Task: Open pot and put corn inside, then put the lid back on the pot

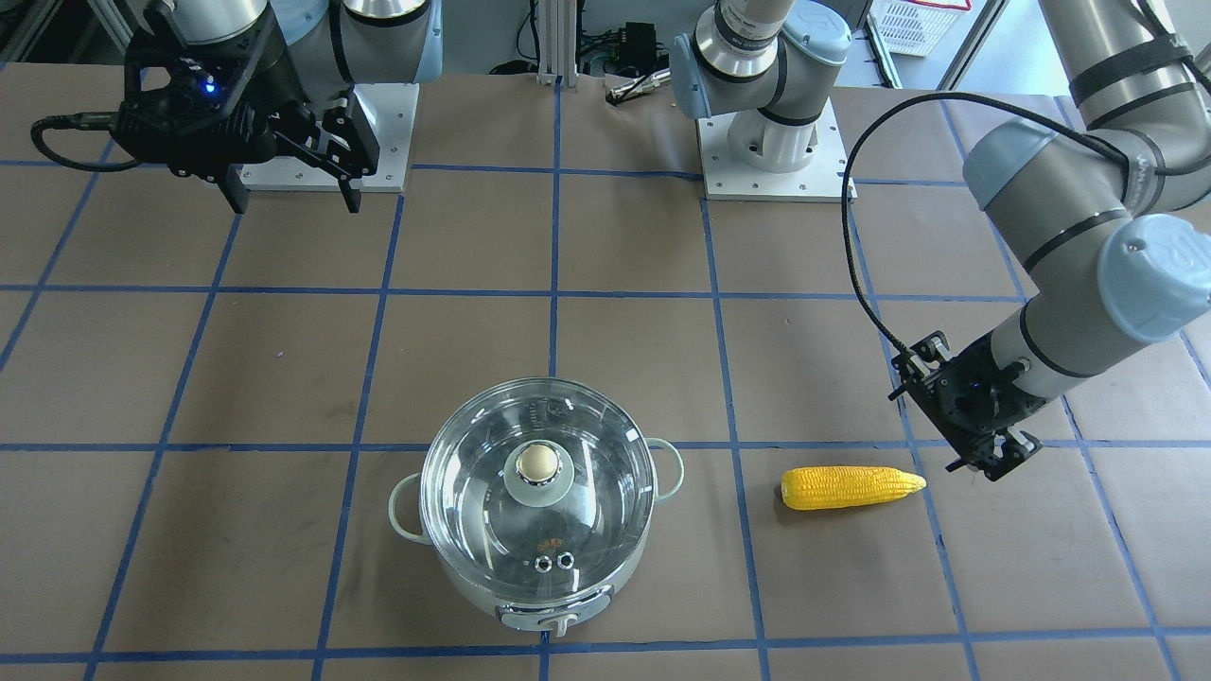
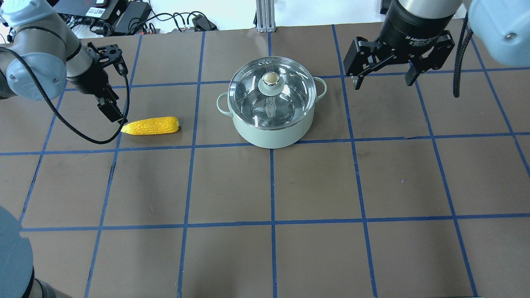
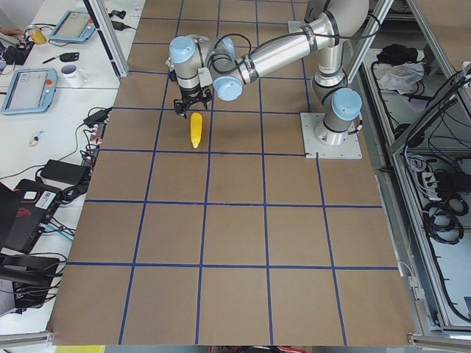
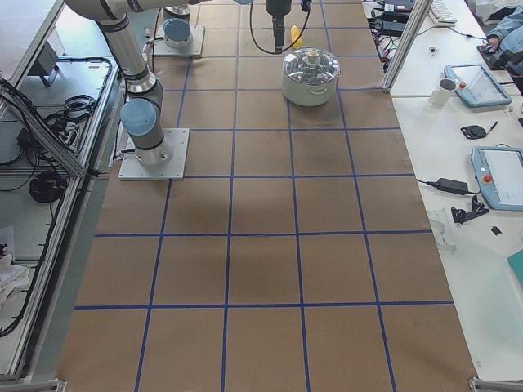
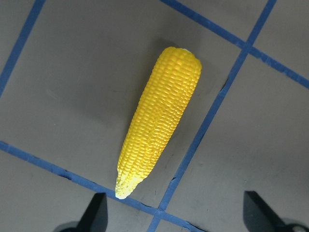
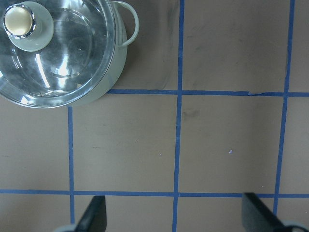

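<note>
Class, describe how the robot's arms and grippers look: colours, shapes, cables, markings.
The left arm and right arm are silver-grey tubes with pale blue joint caps. The left gripper and right gripper are black, two-fingered. A black cable loops beside the left arm; white "2F Adaptive" lettering marks the right wrist.

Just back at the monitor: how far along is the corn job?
Nothing done yet: the lid sits on the pot, the corn lies on the table. In hand: the open left gripper hovers by the corn's tip; the right gripper is open, away from the pot. Opening, loading and closing remain.
</note>
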`<state>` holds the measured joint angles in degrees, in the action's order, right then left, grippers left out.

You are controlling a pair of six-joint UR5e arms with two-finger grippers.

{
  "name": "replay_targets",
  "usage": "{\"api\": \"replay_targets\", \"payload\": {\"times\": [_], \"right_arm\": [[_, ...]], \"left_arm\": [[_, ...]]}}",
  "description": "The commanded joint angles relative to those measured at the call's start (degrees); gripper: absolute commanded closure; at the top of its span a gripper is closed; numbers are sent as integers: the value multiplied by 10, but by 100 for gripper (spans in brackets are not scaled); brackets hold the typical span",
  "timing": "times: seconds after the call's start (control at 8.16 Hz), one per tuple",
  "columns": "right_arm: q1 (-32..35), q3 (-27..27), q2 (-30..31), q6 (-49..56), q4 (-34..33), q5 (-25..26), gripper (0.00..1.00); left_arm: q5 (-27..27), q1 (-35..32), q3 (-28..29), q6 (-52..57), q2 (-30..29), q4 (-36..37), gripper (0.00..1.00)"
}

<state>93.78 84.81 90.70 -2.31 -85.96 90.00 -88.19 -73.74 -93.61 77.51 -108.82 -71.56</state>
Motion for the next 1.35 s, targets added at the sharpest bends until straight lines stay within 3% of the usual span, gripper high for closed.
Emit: {"api": "replay_targets", "payload": {"times": [0.0, 0.25, 0.37, 0.86, 1.23], "right_arm": [[1, 0, -3, 0, -4, 1, 0], [9, -10, -46, -11, -108, 6, 0], [20, -12, -72, -45, -152, 4, 0], [139, -11, -204, -210, -319, 11, 0], [156, -11, -250, -207, -380, 3, 0]], "left_arm": [[-3, 0, -8, 59, -42, 6, 0], [-6, 0, -8, 89, -55, 9, 0], [-1, 0, -8, 130, -70, 49, 0], [16, -1, -7, 207, -91, 98, 0], [42, 0, -12, 220, -107, 96, 0]]}}
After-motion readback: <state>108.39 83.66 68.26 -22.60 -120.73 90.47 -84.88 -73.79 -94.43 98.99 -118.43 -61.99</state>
